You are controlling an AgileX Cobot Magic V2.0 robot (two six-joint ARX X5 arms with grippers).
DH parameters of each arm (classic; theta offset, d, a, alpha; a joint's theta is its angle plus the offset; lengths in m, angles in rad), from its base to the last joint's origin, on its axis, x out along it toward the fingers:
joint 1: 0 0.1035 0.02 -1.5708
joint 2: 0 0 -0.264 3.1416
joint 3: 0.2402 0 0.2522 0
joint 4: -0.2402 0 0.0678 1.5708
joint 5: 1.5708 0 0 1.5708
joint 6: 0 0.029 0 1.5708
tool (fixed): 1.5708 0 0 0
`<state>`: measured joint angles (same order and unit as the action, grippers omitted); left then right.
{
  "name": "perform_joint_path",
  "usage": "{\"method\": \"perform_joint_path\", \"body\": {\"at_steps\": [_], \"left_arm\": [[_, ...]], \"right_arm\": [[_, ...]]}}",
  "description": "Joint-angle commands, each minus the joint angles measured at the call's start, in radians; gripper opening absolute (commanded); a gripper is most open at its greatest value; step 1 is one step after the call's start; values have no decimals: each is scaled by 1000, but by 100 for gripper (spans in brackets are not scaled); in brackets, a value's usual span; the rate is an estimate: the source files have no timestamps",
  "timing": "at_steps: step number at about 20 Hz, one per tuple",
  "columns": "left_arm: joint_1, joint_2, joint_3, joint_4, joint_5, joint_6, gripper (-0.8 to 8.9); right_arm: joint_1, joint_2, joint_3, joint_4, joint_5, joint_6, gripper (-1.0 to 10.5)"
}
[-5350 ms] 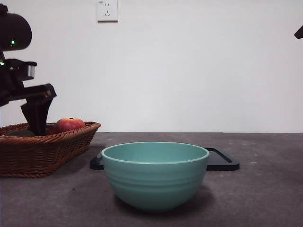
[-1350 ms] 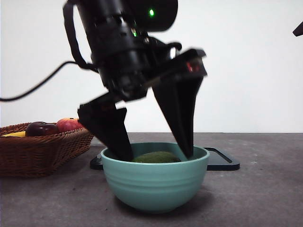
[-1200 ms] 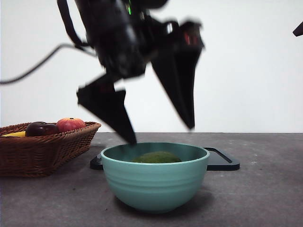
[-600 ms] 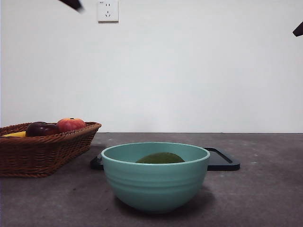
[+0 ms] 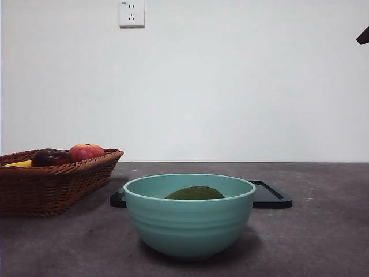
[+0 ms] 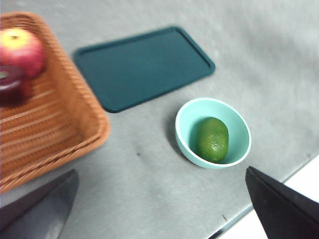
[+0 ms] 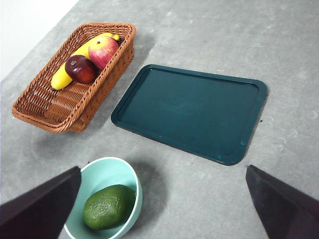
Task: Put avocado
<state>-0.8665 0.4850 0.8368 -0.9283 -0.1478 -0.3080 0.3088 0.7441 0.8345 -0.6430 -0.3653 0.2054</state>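
The dark olive-green avocado (image 5: pixel 195 193) lies inside the teal bowl (image 5: pixel 189 225) at the middle of the table. It also shows in the left wrist view (image 6: pixel 212 139) and the right wrist view (image 7: pixel 108 206), resting loose in the bowl (image 6: pixel 238 149) (image 7: pixel 102 174). My left gripper (image 6: pixel 164 209) is open, empty and high above the table, well clear of the bowl. My right gripper (image 7: pixel 164 209) is open, empty and high above the table; in the front view it shows only as a black tip (image 5: pixel 363 36) at the top right corner.
A woven basket (image 5: pixel 57 184) at the left holds a maroon fruit (image 5: pixel 51 157), a red-orange fruit (image 5: pixel 86 152) and a banana (image 7: pixel 75 62). A dark tray (image 5: pixel 271 196) lies flat behind the bowl.
The left gripper took the avocado from the basket, set it in the bowl, opened and rose out of the front view. The avocado rests in the bowl.
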Motion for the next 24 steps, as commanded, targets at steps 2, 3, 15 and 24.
{"method": "perform_joint_path", "body": {"at_steps": [2,3,15,24], "left_arm": [[-8,-74,-8,-23,-11,-26,593],[-8,-92,-8,-29,-11,-25,593],[-8,-120,-8,-21,-11,-14,593],[-8,-120,-8,-21,-11,-14,593]], "right_arm": [[6,6,17,-24,-1,-11,615],[6,6,17,-39,-1,-11,615],[243,210,19,-61,33,28,575],[384,630,105,-68,135,70,575]]}}
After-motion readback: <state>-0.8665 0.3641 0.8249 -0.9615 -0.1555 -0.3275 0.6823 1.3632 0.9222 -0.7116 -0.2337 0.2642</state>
